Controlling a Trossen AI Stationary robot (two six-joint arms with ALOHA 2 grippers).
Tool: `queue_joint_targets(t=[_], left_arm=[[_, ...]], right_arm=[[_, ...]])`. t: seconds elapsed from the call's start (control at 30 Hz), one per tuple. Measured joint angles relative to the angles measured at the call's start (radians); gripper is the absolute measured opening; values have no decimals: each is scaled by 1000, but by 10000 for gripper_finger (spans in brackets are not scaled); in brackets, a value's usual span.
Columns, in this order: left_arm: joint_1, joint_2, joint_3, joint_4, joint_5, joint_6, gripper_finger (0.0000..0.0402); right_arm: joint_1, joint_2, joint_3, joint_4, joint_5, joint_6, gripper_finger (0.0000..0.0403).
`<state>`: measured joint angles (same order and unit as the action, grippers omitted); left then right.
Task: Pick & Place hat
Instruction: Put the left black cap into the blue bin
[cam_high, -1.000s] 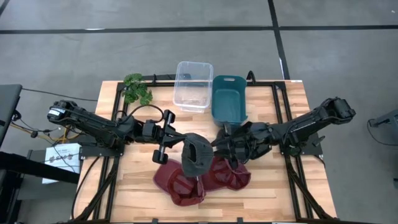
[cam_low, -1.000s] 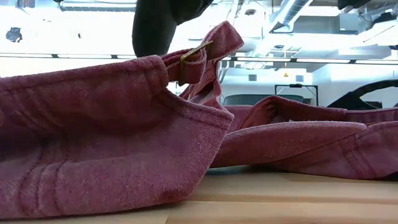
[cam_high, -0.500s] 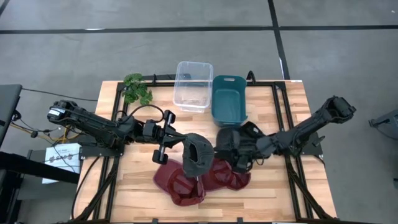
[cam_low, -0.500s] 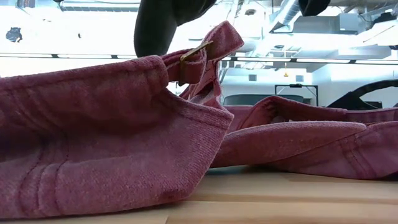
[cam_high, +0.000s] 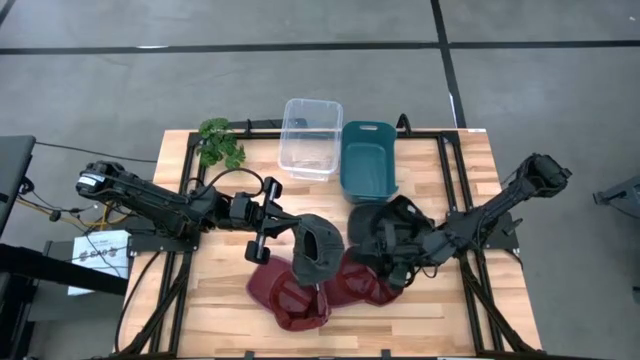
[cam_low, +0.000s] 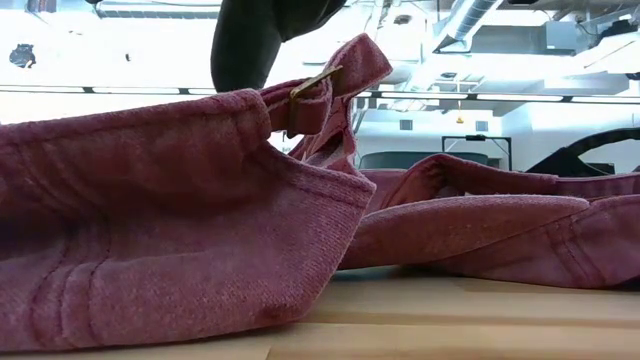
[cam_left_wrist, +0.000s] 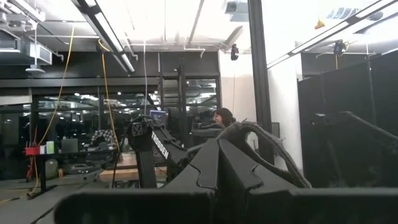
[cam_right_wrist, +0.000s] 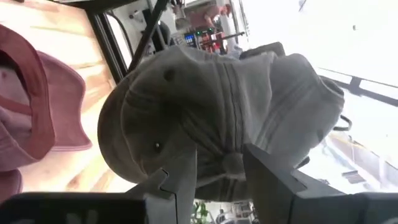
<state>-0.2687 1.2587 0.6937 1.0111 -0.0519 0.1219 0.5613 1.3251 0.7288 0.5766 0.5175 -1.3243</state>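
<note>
From above, you see the left gripper (cam_high: 290, 226) at frame centre, closed on a dark grey hat (cam_high: 318, 248) held above the maroon hats (cam_high: 300, 295) lying at lower centre of the wooden table (cam_high: 440, 310). Your right gripper (cam_high: 392, 252) sits right of centre, its fingers part open and empty, facing the dark grey hat. A clear container (cam_high: 310, 138) and a green plant (cam_high: 220, 143) occupy the table's upper part.

At table level, maroon fabric (cam_low: 150, 220) with a brass buckle (cam_low: 316, 82) fills the frame's left, another maroon cap (cam_low: 480, 225) at right.

The left wrist picture shows closed dark fingers (cam_left_wrist: 217, 168) at lower centre.

In the right wrist picture, the grey cap (cam_right_wrist: 217, 106) fills the centre, behind your two parted fingers (cam_right_wrist: 267, 180); maroon hats (cam_right_wrist: 37, 112) lie at left
</note>
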Motion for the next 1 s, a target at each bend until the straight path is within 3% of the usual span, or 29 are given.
queue_joint_targets(t=[0.27, 0.4, 0.57, 0.77, 1.0], left_arm=[[0, 0, 0, 0, -8, 0, 5], [0, 0, 0, 0, -8, 0, 5], [0, 0, 0, 0, -8, 0, 5], [0, 0, 0, -1, -8, 0, 5], [1, 0, 0, -1, -8, 1, 5]], right_arm=[[-36, 3, 23, 0, -141, -6, 140], [-56, 3, 51, 0, -168, -6, 165], [-86, 5, 64, -44, -274, 16, 203], [-120, 21, 67, -49, -286, 17, 227], [-149, 81, 90, -17, -306, 16, 222]])
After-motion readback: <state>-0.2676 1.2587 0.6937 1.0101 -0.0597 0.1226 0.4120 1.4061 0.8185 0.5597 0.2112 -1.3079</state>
